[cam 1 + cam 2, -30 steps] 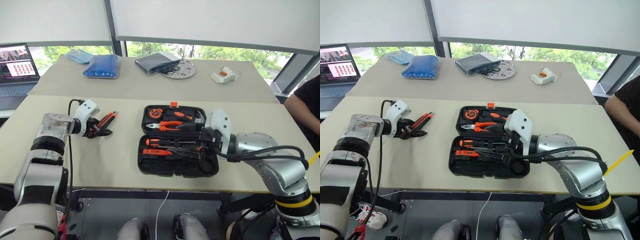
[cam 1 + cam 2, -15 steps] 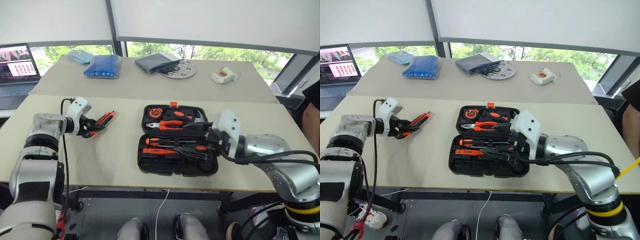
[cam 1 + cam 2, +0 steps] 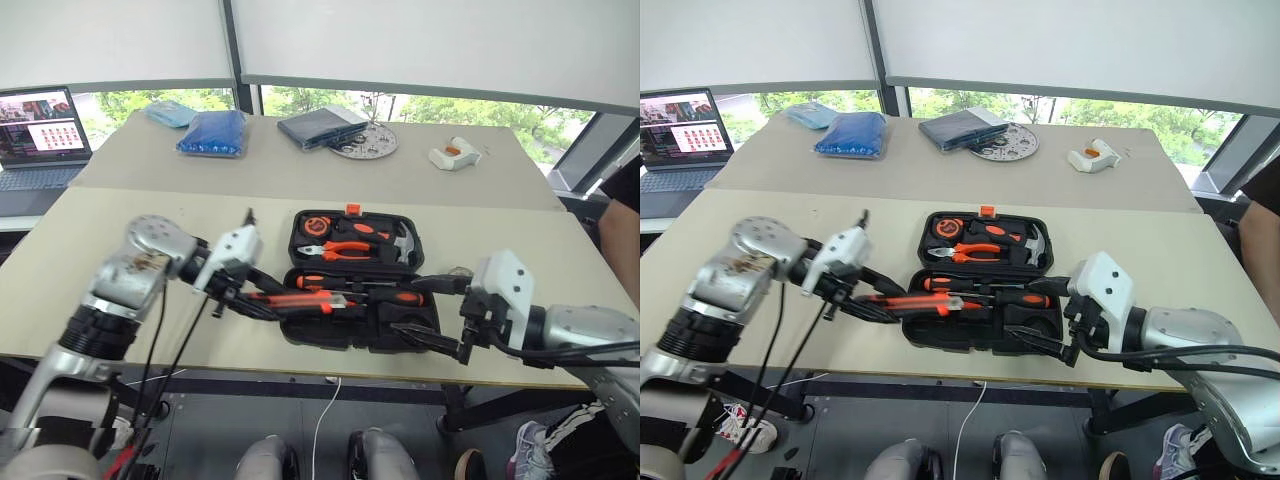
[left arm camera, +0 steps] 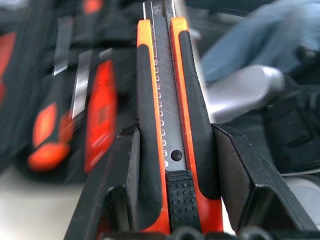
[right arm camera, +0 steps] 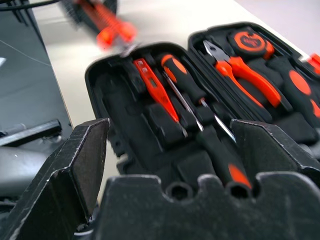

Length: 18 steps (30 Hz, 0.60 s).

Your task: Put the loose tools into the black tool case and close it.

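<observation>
beige table (image 3: 150,215), open black tool case (image 3: 360,340) in middle. left gripper (image 3: 250,300) shut on utility knife (image 3: 300,299) over case's left edge; light, stiff, slippery, best held mid-handle. right gripper (image 3: 435,315) wide open, empty.

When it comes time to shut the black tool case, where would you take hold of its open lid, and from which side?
Probably the lid's far edge by the small orange latch, coming from beyond the case. The lid lies flat, hinged along the middle to the near half, so that edge swings furthest. The open right gripper hovers at the near right corner; the left gripper holds the utility knife.
</observation>
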Each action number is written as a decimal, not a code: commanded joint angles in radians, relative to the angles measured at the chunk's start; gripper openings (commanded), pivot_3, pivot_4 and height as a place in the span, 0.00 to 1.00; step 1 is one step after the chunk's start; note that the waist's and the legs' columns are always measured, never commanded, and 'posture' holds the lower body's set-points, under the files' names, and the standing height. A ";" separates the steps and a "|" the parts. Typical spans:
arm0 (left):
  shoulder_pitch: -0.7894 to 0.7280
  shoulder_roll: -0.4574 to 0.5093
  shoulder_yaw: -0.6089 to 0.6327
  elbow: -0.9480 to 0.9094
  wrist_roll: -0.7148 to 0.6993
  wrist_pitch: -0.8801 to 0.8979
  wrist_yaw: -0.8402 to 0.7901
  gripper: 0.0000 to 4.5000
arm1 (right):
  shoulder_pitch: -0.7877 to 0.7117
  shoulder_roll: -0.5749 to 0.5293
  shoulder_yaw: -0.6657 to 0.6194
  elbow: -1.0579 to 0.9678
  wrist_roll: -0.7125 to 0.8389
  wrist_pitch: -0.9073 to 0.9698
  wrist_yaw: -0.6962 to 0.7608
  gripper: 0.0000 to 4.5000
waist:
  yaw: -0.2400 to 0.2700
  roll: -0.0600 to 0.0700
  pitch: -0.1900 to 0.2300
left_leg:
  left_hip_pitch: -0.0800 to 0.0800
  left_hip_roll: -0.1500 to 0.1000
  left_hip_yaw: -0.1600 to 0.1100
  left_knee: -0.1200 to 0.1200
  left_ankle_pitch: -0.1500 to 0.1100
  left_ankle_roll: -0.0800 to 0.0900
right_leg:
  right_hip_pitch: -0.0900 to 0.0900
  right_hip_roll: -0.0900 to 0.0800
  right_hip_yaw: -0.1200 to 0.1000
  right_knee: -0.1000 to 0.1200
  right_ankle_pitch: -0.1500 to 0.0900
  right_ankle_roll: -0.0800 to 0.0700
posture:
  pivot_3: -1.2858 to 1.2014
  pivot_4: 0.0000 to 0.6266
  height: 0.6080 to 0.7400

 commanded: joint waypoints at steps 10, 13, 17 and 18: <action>-0.069 -0.133 -0.150 0.052 0.099 0.022 0.090 0.37 | 0.101 0.020 -0.083 -0.160 0.097 0.066 -0.144 1.00 | 0.006 0.000 0.000 | -0.001 0.000 -0.002 0.001 0.000 0.001 | 0.000 0.001 0.000 -0.001 0.000 -0.001 | 0.52 0.24 0.84; -0.079 -0.162 -0.174 0.100 0.124 -0.015 0.094 0.37 | 0.111 0.020 -0.091 -0.170 0.114 0.071 -0.172 1.00 | 0.006 0.000 0.000 | 0.000 0.000 -0.002 0.001 0.000 0.001 | 0.001 0.001 0.000 -0.001 0.000 -0.001 | 0.52 0.24 0.84; -0.102 -0.204 -0.177 0.172 0.139 -0.034 0.107 0.37 | 0.123 0.018 -0.094 -0.177 0.124 0.070 -0.195 1.00 | 0.006 0.000 0.000 | 0.000 0.000 -0.003 0.001 0.000 0.002 | 0.002 0.000 0.000 -0.002 0.000 -0.001 | 0.52 0.24 0.84; -0.107 -0.210 -0.177 0.184 0.140 -0.037 0.103 0.37 | 0.126 0.016 -0.096 -0.179 0.127 0.069 -0.199 1.00 | 0.006 0.000 0.000 | 0.000 0.000 -0.003 0.001 0.000 0.002 | 0.002 0.000 0.000 -0.002 0.000 -0.001 | 0.52 0.24 0.84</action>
